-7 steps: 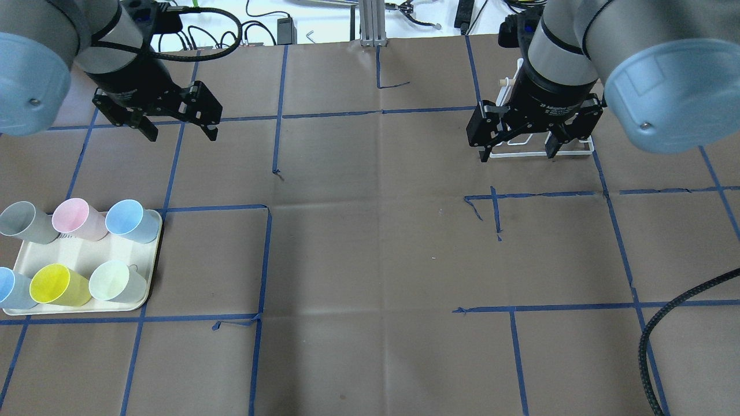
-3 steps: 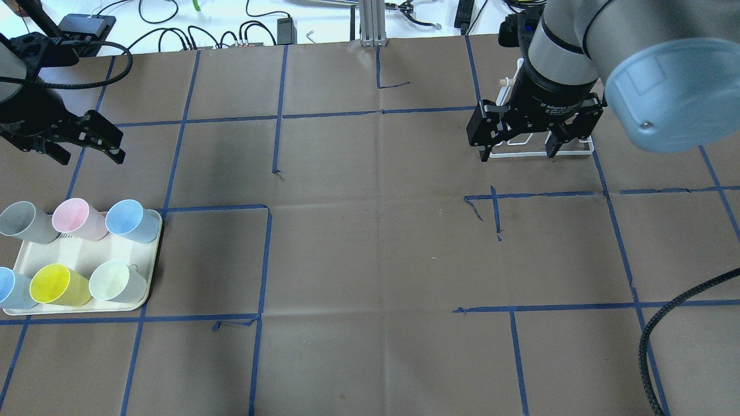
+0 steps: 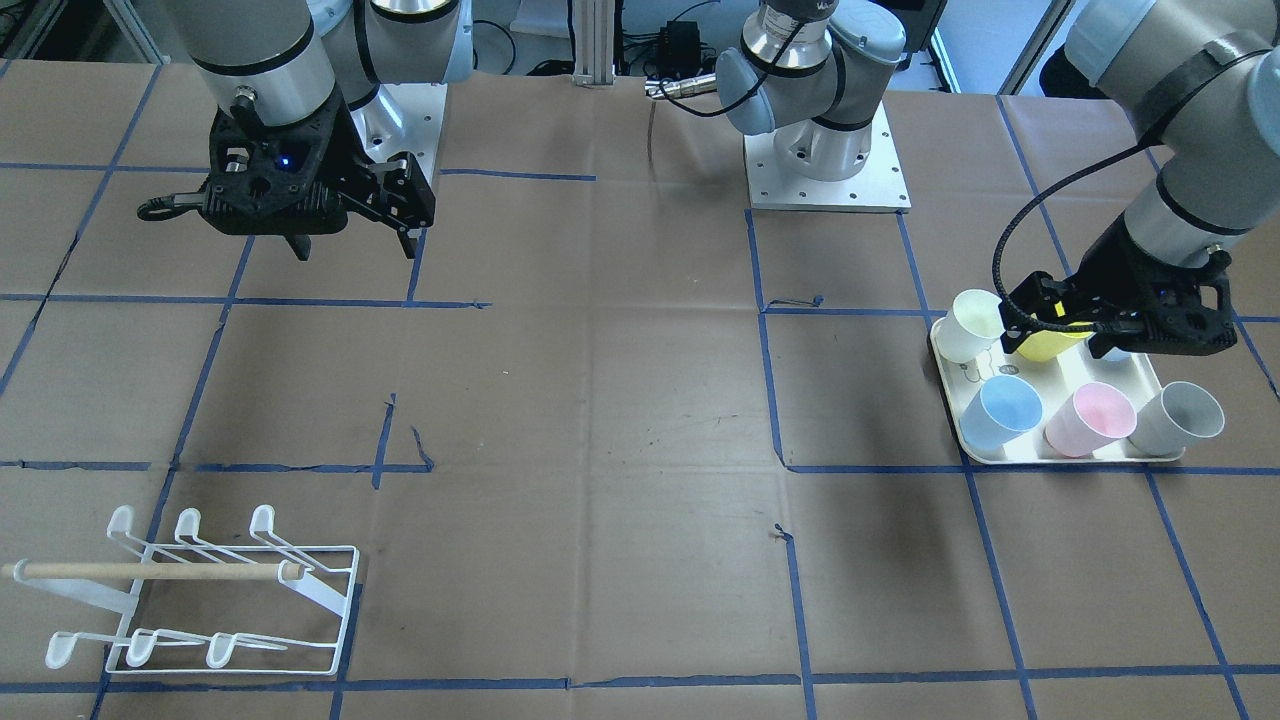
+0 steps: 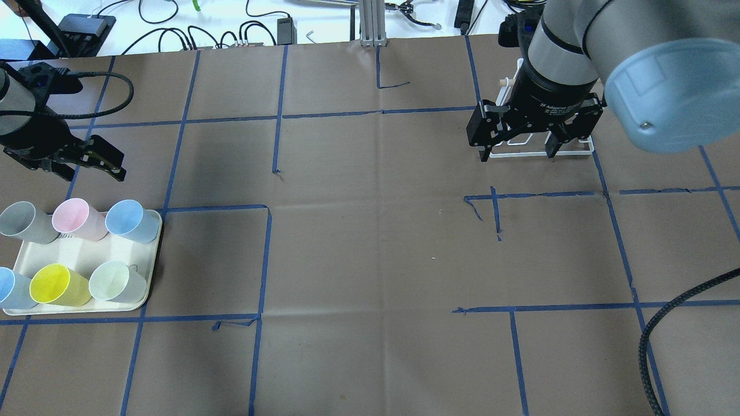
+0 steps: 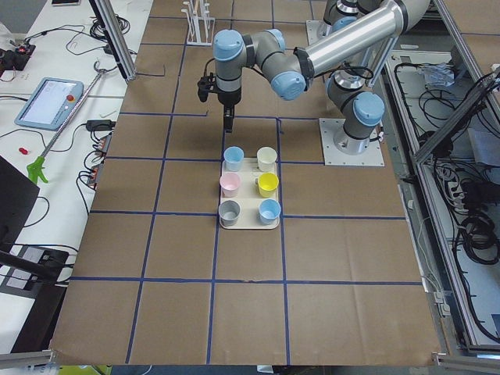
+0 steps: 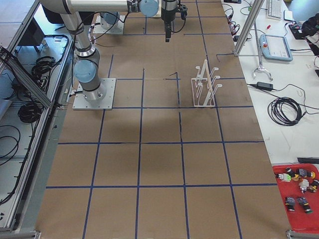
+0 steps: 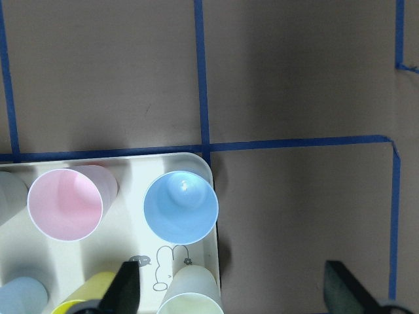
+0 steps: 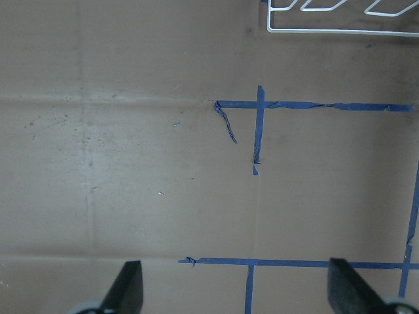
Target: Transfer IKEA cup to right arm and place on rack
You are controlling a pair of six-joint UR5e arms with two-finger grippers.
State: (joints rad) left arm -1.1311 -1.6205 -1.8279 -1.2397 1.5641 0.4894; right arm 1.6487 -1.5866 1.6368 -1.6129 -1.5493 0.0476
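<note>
Table [image 4: 370, 260]: creased brown paper, gridded in blue tape [image 4: 329, 114], a few strips torn at the ends.

Left claw [image 4: 88, 167]: jaws wide apart, holding nothing. It hangs in the air over the tray [image 4: 75, 254] end of the table. Its wrist view looks straight down on a tray corner, fingertips clear of the cups.

Six cups stand mouth-up on the tray in two rows:
- grey cup [image 4: 23, 222], pink cup [image 4: 75, 218], blue cup [image 4: 130, 221]
- second blue cup [image 4: 8, 289], yellow cup [image 4: 55, 284], pale green cup [image 4: 115, 281]

Right claw [image 4: 518, 151]: also spread wide, holding nothing, up off the paper. It overlaps the rack [image 3: 320, 595] in the overhead view. The front view shows them well apart, with the claw on the robot's side and the rack near the operators' edge, a wooden dowel [image 3: 150, 571] across it.

Room:
- Each arm base is bolted to a metal plate [image 3: 880, 190].
- A white bench [image 4: 329, 20] past the far edge carries a power brick [image 4: 285, 28] and an aluminium post [image 4: 370, 23].
- A teach pendant [image 5: 48, 101] lies on the side bench.
- A red tray [image 6: 299, 221] of small parts sits at the other end.
</note>
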